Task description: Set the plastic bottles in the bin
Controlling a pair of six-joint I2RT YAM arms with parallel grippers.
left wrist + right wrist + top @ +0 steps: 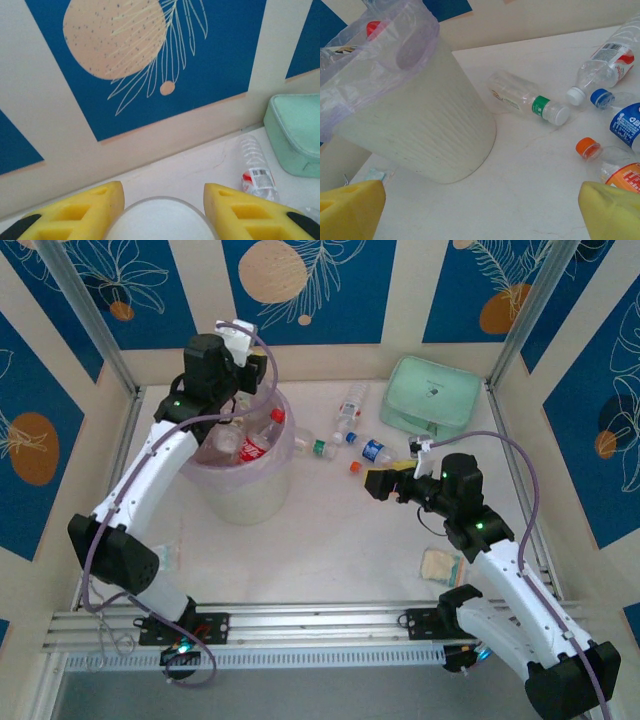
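While the left gripper hangs over the far rim of the bin, its jaws are drawn in around a pale, round bottle end that sits snug between the two yellow fingers. I take that for a grasp, with this one not yet dropped. Inside the bin several bottles are already heaped. A red-capped bottle with a red label stands out, and at least two clear ones lie around it, though they overlap too much for a sure count. A good part of the job looks done.

To the right of the bin, four bottles lie loose on the table:
- a green-capped bottle, nearest the bin
- a white-capped bottle with a red-and-white label, farther back
- an orange-capped bottle
- a blue-capped bottle with a blue label

Those four, plus the one in the left jaws, are what is left as far as I can see.

Just right of that group is the right gripper, its jaws spread wide with nothing between them, facing the loose bottles. For the rest I count one bin, one mint-green case in the far right corner, one beige packet beside the right arm, and one small clear packet beside the left arm. Neither the case nor the beige packet belongs in the bin.
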